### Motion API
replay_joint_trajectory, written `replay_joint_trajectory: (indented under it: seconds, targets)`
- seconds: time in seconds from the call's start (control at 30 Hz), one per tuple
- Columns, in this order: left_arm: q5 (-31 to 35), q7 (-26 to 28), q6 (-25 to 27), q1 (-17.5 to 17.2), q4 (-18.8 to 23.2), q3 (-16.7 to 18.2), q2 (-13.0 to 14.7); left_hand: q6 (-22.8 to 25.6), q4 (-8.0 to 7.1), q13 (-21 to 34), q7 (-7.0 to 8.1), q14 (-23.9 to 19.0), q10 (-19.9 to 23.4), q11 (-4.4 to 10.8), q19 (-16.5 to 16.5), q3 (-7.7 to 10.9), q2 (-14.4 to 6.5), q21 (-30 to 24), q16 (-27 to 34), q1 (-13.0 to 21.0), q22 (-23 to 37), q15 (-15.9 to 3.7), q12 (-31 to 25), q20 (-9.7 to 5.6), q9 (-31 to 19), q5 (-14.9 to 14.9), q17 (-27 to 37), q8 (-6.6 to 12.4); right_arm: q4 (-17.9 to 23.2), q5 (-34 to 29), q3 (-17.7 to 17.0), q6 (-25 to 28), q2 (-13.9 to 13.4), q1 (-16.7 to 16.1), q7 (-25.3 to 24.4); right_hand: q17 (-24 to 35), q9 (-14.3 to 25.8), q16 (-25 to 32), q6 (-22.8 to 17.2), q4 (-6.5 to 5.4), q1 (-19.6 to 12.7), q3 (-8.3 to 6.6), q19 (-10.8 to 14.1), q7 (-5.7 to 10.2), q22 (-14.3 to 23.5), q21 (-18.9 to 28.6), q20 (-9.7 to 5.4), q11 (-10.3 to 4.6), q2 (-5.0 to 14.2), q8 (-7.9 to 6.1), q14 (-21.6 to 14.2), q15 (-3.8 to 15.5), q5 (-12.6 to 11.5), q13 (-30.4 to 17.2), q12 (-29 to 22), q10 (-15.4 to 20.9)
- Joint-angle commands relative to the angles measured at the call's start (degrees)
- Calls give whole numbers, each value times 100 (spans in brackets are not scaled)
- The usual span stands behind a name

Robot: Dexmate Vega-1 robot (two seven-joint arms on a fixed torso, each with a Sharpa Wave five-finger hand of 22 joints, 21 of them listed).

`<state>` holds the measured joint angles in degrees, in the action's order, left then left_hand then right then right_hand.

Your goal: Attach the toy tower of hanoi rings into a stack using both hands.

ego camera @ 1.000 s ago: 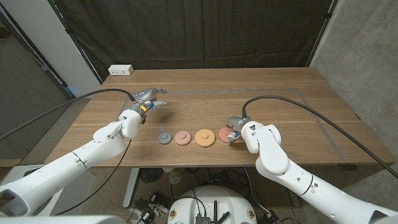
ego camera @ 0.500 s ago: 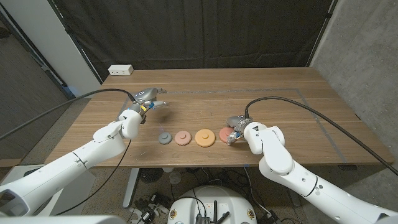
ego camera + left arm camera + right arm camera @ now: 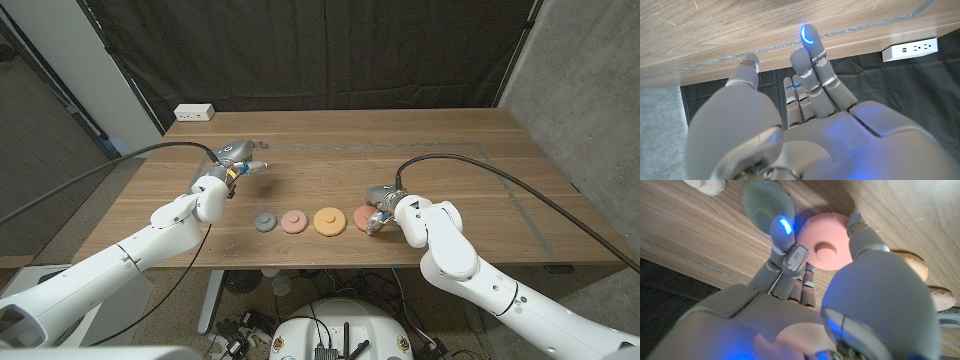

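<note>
A: What lies nearest the robot on the brown wooden desk (image 3: pixel 420 135)?

B: A row of six round toy rings. The small grey plastic ring (image 3: pixel 265 222) is at one end, then the pale pink plastic ring (image 3: pixel 294 221), the orange plastic ring (image 3: pixel 328 220), the larger salmon-pink plastic ring (image 3: pixel 360 216), and a grey-green and a whitish one beyond it. Each sits just beside the next.

A: And the right hand (image 3: pixel 381 208)?

B: It is at the salmon-pink ring. In the right wrist view its fingers (image 3: pixel 782 232) reach to one side of that ring and the thumb comes down at the other side, so the ring with its round central knob lies between them. The fingers are partly spread. Whether they actually press the ring's edge cannot be told.

A: Is anything else close to those fingers?

B: A grey-green round disc (image 3: pixel 765 202) lies just beyond the fingertips in the right wrist view.

A: Farther back?

B: The left hand (image 3: pixel 238 158) is well apart from the row, beyond the grey ring. Its fingers (image 3: pixel 812 60) are extended and close together, holding nothing. Near the desk's far edge, past those fingers, lies a white power strip (image 3: pixel 194 112).
</note>
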<state>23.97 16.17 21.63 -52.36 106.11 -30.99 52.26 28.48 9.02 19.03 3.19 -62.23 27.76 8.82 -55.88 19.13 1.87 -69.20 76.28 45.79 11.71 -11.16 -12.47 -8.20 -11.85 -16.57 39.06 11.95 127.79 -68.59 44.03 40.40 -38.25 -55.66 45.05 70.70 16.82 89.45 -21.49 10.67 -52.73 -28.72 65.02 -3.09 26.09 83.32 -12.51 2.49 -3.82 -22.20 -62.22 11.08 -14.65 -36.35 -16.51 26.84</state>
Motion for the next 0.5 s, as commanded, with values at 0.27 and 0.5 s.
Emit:
replay_joint_trajectory:
  seconds: [0.27, 0.5]
  targets:
    - [30, 91, 60, -146, 138, 59, 27, 62, 11, 16, -2, -62, 39, 3, 48, 24, -63, -92, 66, -11, -1, -131, 9, -381, -22, -47, 66, -17, 467, -129, -117, -104, -177, -82, 158, 10, 50, -31, -927, -121, -237, -241, 67, 841, 102, 108, -11, -1310, 227, -126, -136, 141, -62, -384, 98, 1410]
    - [12, 146, 74, -210, 131, 100, 41, 51, 15, 18, -15, -55, 13, -12, 61, 35, -59, -127, 62, -10, -8, -130, 26, -382, -23, -53, 68, -26, 527, -102, -168, -380, -179, -63, 105, 10, 41, -41, -961, -128, -230, -281, 28, 845, 98, 107, -11, -1328, 216, -143, -157, 141, -72, -423, 153, 1435]
